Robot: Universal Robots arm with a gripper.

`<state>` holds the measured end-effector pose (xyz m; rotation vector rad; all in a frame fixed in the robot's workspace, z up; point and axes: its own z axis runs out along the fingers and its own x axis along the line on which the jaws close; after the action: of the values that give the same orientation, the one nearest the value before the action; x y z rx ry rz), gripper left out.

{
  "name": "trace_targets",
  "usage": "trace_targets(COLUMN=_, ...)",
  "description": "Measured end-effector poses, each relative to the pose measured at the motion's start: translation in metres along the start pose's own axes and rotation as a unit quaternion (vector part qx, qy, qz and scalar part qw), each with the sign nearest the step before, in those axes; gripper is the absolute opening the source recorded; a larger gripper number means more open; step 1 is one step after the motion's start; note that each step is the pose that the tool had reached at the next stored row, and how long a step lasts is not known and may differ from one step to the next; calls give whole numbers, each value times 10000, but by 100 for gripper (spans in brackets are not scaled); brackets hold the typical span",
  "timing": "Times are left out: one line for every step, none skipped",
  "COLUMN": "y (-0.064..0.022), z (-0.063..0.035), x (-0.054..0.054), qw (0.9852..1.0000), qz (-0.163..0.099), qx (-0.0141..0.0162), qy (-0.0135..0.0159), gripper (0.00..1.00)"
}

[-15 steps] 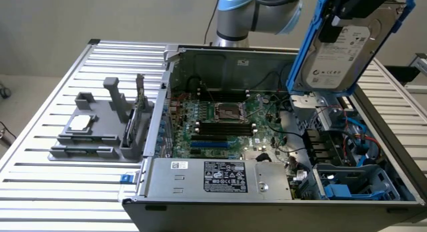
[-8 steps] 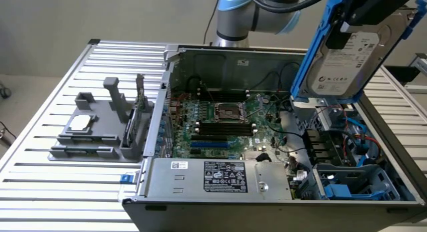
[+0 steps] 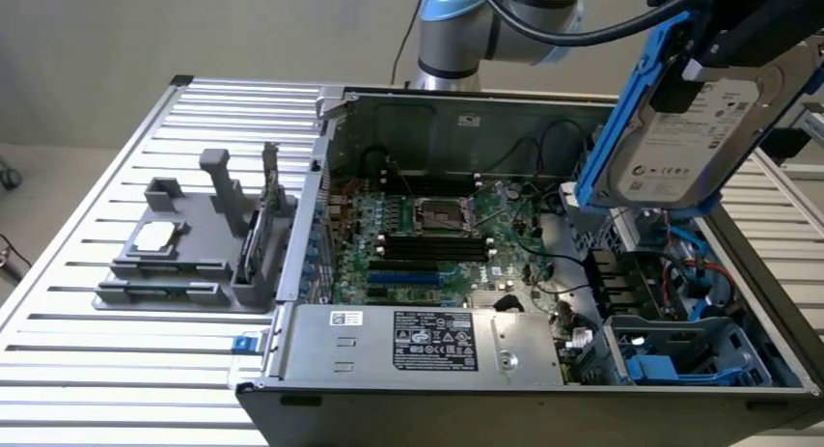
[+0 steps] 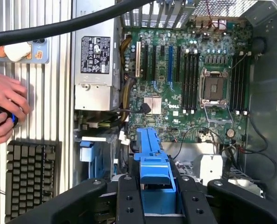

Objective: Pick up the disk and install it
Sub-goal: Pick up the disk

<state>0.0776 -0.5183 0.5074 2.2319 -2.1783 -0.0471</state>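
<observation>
The disk (image 3: 696, 128) is off the worktop (image 3: 103, 370) and in the air. It hangs on edge, tilted, with its white label facing the exterior camera, above the open computer case (image 3: 451, 109) on the exterior view's right. My gripper (image 3: 682, 85) is clamped on its upper end, and I see nothing else touching it. In the wrist view the disk's blue carrier (image 4: 154, 172) sits pinched between the two dark fingers (image 4: 129, 200), pointing down toward the motherboard (image 4: 194, 79). I judge the pick-up done and the carry to the case in hand; the disk is not yet seated anywhere. Below it, at the case's corner nearest the exterior camera on that view's right, is a drive bay (image 3: 670, 355) with blue plastic in it, which I take to be the likely destination. Getting the disk in will call for turning the carrier square to the slot and keeping clear of the loose cables (image 3: 682, 264) beside it. The power-supply box (image 3: 425, 341) lies along the case's near edge. A person's hands (image 4: 5, 107) rest near a keyboard (image 4: 28, 177), outside the case.
</observation>
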Motion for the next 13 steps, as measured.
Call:
trace_targets(y=-17, z=-1, x=24, qw=10000, qz=0, qx=-7, qy=0, gripper=33)
trace_targets(y=-34, z=-1, x=47, qw=10000, qz=0, qx=-15, qy=0, gripper=33)
trace_targets(y=-53, z=-2, x=70, qw=10000, qz=0, qx=-21, qy=0, gripper=33)
trace_targets(y=-72, z=-4, x=93, qw=10000, qz=0, qx=-28, qy=0, gripper=33)
trace_targets(y=-92, z=-4, x=115, qw=10000, qz=0, qx=-34, qy=-1, gripper=33)
trace_targets(y=-112, z=-4, x=139, qw=10000, qz=0, qx=-40, qy=-1, gripper=33)
trace_targets(y=-132, z=-6, x=162, qw=10000, qz=0, qx=-46, qy=-1, gripper=33)
trace_targets(y=-153, z=-7, x=185, qw=10000, qz=0, qx=-51, qy=-1, gripper=33)
trace_targets(y=-177, z=-8, x=211, qw=10000, qz=0, qx=-58, qy=-1, gripper=33)
trace_targets(y=-198, z=-9, x=234, qw=10000, qz=1, qx=-63, qy=-2, gripper=33)
trace_targets(y=-219, z=-10, x=258, qw=10000, qz=0, qx=-68, qy=-2, gripper=33)
trace_targets(y=-237, z=-10, x=285, qw=10000, qz=0, qx=-72, qy=-2, gripper=33)
trace_targets(y=-252, z=-11, x=314, qw=10000, qz=0, qx=-76, qy=-2, gripper=33)
